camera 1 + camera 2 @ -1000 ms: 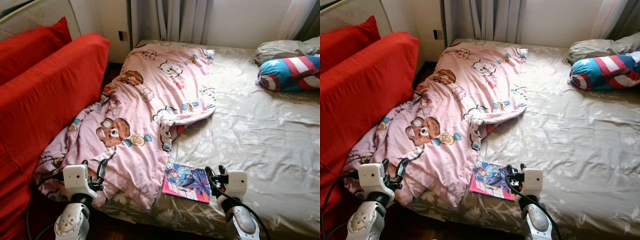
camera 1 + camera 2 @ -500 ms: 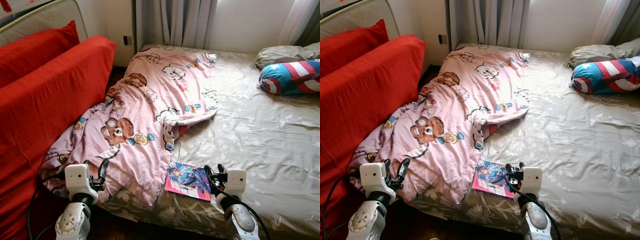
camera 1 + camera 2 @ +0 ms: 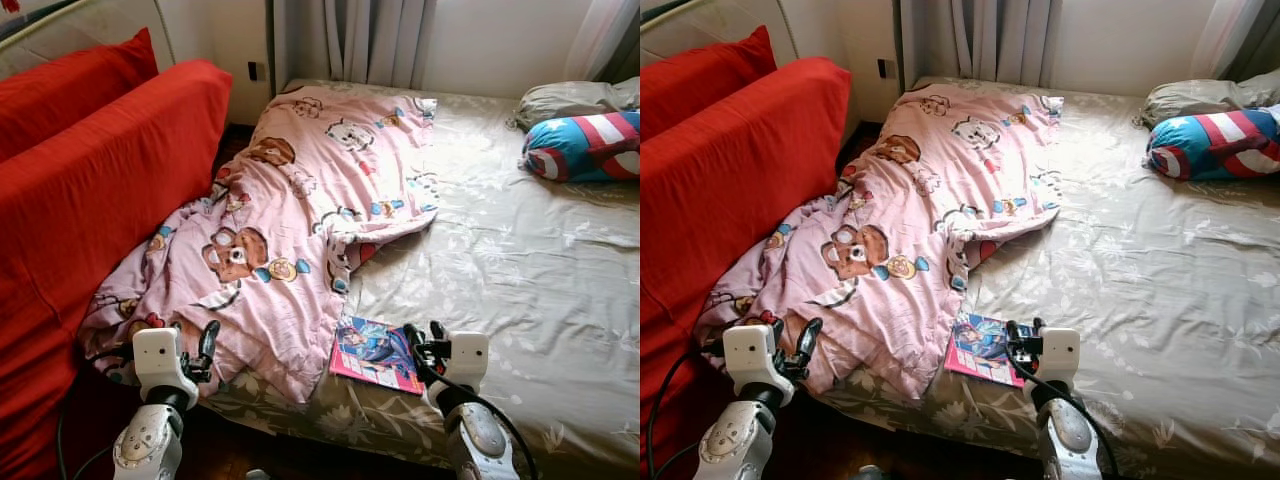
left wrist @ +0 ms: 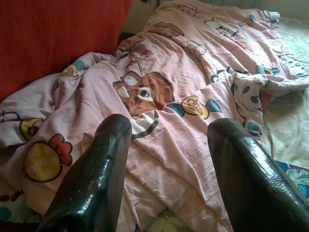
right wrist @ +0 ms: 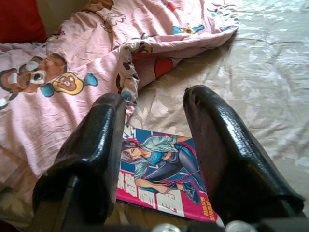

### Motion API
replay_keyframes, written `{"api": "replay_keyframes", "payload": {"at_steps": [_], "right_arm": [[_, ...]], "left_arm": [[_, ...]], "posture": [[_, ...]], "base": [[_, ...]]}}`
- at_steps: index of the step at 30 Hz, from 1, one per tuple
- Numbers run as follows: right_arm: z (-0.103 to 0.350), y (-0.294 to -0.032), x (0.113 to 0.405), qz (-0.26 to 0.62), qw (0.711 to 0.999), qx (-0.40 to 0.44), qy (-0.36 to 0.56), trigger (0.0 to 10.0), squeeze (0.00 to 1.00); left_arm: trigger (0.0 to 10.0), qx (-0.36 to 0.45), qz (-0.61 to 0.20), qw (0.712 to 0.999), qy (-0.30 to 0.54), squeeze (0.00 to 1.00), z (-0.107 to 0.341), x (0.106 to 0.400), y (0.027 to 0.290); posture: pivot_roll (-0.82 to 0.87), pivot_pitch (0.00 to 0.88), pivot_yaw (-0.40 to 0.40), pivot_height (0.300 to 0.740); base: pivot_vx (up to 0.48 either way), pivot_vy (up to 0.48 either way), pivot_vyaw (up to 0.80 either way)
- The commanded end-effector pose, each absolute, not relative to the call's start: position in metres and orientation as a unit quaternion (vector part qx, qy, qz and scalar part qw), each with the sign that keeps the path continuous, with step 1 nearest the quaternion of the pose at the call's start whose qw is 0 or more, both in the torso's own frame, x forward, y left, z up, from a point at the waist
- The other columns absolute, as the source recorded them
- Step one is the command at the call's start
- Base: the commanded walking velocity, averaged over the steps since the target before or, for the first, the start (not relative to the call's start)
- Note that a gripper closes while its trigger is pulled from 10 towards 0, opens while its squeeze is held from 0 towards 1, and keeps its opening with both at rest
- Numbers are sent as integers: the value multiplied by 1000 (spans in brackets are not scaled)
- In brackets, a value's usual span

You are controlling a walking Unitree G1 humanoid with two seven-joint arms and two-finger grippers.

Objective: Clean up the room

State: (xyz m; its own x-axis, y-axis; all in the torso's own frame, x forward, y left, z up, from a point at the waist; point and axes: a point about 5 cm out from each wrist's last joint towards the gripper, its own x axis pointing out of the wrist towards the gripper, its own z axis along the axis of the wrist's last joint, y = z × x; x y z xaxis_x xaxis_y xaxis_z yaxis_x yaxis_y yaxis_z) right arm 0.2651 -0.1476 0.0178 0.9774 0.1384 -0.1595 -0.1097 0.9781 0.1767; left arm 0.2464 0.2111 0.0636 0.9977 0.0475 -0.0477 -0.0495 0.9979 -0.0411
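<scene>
Comic book (image 3: 376,353) lies near the bed's (image 3: 520,260) front edge, beside the pink cartoon blanket (image 3: 300,230). Right tool (image 3: 425,343), fingers spread, should straddle its edge squarely; left tool (image 3: 200,345) hovers spread.

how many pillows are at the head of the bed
2. A blue, red and white star pillow lies at the bed's far right end; a beige pillow lies just behind it, by the wall. More may be hidden beyond the picture's edge.
</scene>
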Motion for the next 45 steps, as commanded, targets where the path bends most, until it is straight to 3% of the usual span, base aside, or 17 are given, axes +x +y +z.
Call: {"api": "replay_keyframes", "payload": {"at_steps": [1, 45], "right_arm": [[15, -146, 263, 65, 990, 89, 90, 10000, 0], [12, -146, 267, 47, 990, 84, 100, 10000, 0]], "left_arm": [[10000, -18, 24, 999, 26, 0, 64, 246, 211], [10000, -20, 6, 999, 33, 0, 66, 245, 206]], "posture": [[-17, 117, -12, 651], [-5, 120, 8, 636]], "base": [[0, 0, 0], [0, 0, 0]]}}
